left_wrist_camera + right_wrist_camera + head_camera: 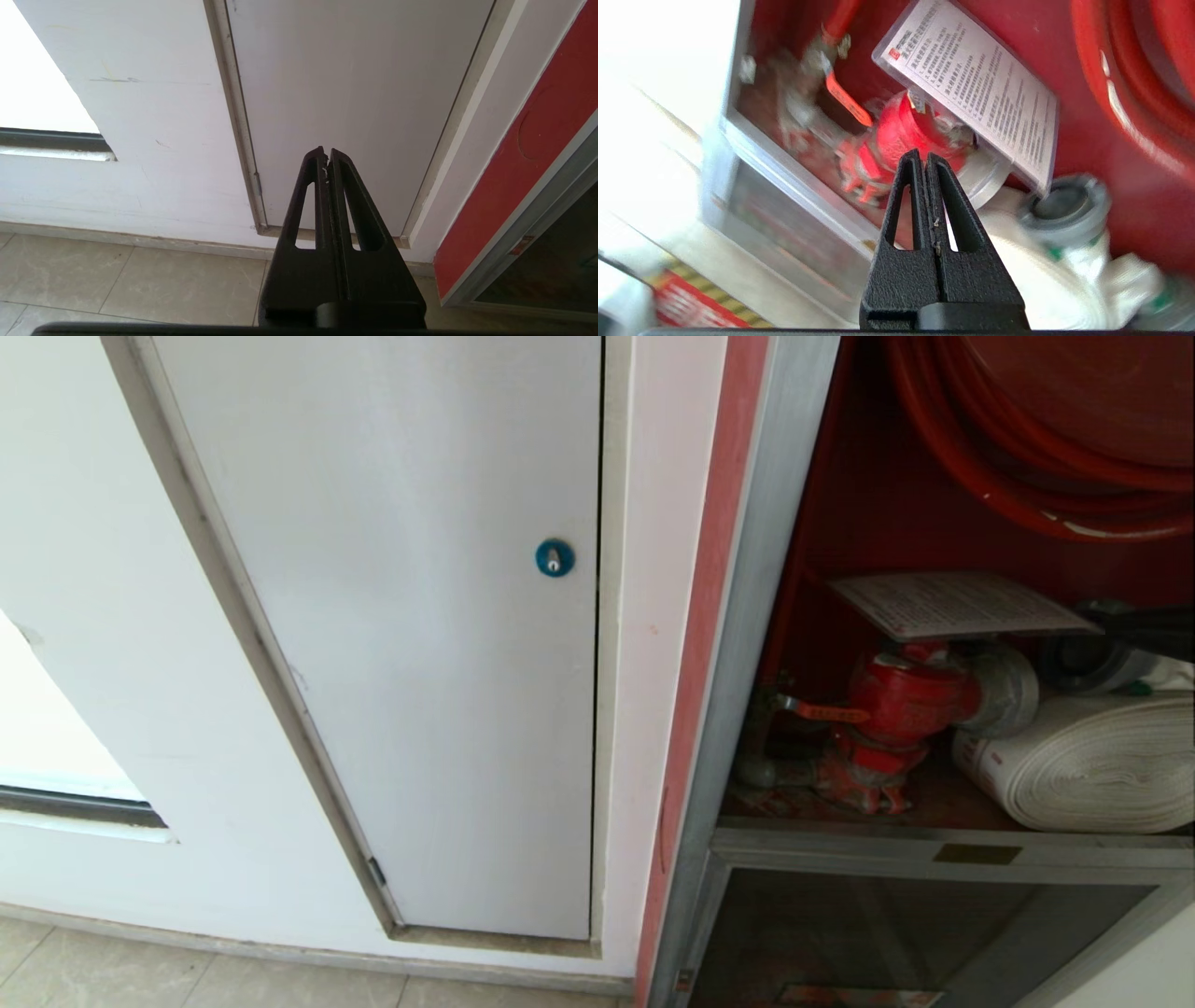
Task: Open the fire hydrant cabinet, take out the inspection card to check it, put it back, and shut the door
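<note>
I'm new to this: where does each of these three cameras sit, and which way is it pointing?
Head view: on the robot's head, looking forward and down at the white panel door and the open fire hydrant cabinet; the right gripper's tip shows at the right edge.
Left wrist view: behind the left gripper, fingers shut, facing the panel door.
Right wrist view: behind the shut right gripper, facing the inspection card on the red valve.
Head and right wrist views share card and valve.
</note>
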Motion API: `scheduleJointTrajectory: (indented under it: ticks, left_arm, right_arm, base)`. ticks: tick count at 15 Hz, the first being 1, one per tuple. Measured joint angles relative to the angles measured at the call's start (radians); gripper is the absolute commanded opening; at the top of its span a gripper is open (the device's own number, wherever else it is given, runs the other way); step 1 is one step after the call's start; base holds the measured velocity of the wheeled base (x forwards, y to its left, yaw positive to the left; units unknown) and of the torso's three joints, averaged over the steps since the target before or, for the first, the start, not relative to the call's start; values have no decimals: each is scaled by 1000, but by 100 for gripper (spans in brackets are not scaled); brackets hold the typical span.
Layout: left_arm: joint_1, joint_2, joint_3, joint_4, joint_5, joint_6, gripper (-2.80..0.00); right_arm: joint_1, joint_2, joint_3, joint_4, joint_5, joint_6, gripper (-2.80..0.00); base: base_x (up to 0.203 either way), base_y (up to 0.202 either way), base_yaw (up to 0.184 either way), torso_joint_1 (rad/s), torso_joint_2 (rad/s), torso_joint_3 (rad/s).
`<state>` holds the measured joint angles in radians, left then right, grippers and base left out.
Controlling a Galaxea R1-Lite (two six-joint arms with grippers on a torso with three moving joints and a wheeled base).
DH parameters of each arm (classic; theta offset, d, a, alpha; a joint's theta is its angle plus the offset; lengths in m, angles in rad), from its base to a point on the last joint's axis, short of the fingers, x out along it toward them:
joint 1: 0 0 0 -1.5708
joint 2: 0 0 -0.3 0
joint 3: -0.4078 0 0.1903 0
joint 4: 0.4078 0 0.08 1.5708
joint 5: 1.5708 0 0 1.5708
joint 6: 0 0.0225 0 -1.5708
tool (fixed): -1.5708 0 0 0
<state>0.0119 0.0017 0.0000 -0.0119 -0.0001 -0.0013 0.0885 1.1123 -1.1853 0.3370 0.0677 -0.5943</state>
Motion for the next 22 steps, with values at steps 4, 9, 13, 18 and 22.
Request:
scheduleJointTrajectory:
  ticks: [4, 9, 13, 18, 22]
  left_arm:
    - [0, 0, 0, 0, 0, 0, -280]
    - [0, 0, 0, 0, 0, 0, -280]
    - [0, 0, 0, 0, 0, 0, -280]
    - [0, 0, 0, 0, 0, 0, -280]
    - [0, 0, 0, 0, 0, 0, -280]
  right_arm:
    - [0, -54, 23, -4, 0, 234, -280]
    - [-1, -145, 128, -61, 4, 555, -280]
    - [-1, -248, 317, -234, -3, 584, -280]
    - [-1, -381, 429, -264, -6, 697, -280]
    - [-2, -473, 488, -262, -35, 705, -280]
  base:
    - [0, 0, 0, 0, 0, 0]
    - [0, 0, 0, 0, 0, 0]
    - [0, 0, 0, 0, 0, 0]
    - [0, 0, 0, 0, 0, 0]
    - [0, 0, 0, 0, 0, 0]
